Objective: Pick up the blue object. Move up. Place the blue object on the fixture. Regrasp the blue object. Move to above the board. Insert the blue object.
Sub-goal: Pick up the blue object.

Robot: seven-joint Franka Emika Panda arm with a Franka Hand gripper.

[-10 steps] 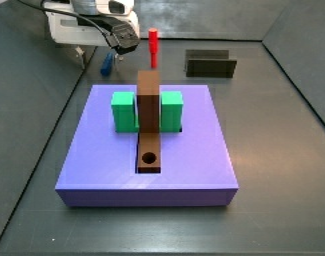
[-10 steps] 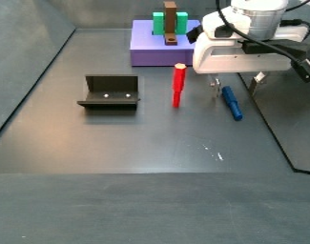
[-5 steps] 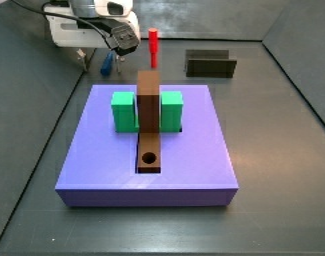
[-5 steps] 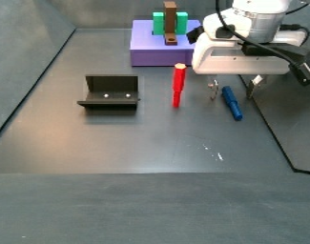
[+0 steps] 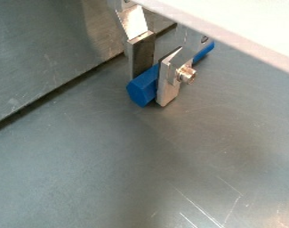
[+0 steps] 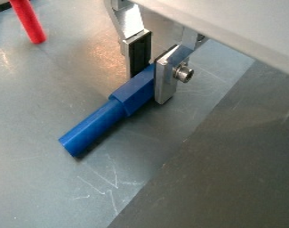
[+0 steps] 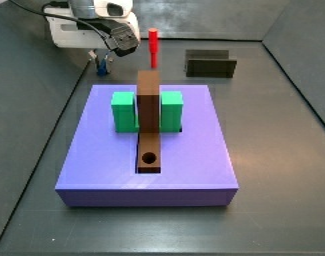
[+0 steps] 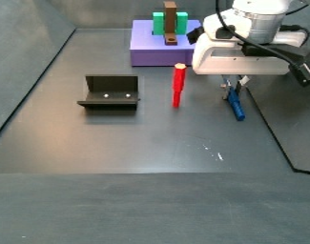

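The blue object [image 8: 234, 103] is a slim blue peg lying flat on the grey floor, right of the red peg; both wrist views show it [image 6: 105, 125] [image 5: 141, 87]. My gripper [image 8: 234, 88] is down at the peg's far end with its fingers shut on that end [image 6: 151, 80] [image 5: 155, 83]. A silver finger plate [image 6: 165, 77] presses one side and a dark pad the other. The fixture [image 8: 109, 92], a dark boxy bracket, stands well to the left. The lavender board [image 7: 192, 160] carries green blocks [image 7: 125, 110] and a brown strip [image 7: 149, 125] with a round hole.
A thin red peg [image 8: 177, 86] stands upright close beside the blue object, also in a wrist view [image 6: 28, 20]. Grey walls enclose the floor. A floor edge [image 8: 282, 138] runs just right of the gripper.
The gripper has come down over the peg's end and its fingers, wide apart before, have shut on it. The peg has moved slightly.
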